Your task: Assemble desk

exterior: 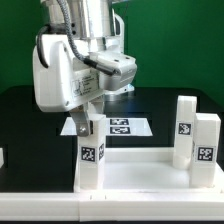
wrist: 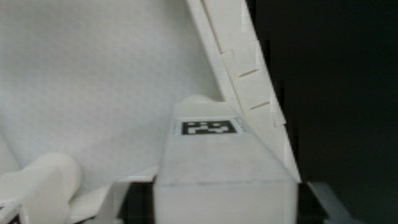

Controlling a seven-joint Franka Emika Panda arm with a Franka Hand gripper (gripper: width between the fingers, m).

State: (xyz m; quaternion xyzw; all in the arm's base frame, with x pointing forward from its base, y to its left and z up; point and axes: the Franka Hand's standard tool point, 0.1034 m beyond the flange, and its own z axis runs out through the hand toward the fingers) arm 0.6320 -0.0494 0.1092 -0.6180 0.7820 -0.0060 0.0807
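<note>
The desk panel (exterior: 140,178) lies flat and white at the front of the table, rim up. One square white leg (exterior: 90,155) stands upright on its corner at the exterior view's left, tag facing the camera. My gripper (exterior: 85,122) comes down over that leg's top. In the wrist view the leg (wrist: 222,165) with its tag (wrist: 210,127) fills the space between my dark fingers (wrist: 139,205), which lie close against its two sides; contact does not show. The panel's rim (wrist: 231,50) runs away behind the leg.
Two more tagged legs (exterior: 185,125) (exterior: 206,148) stand upright at the panel's side on the exterior view's right. The marker board (exterior: 125,127) lies on the black table behind the panel. The bulky arm (exterior: 60,70) hangs over the back left.
</note>
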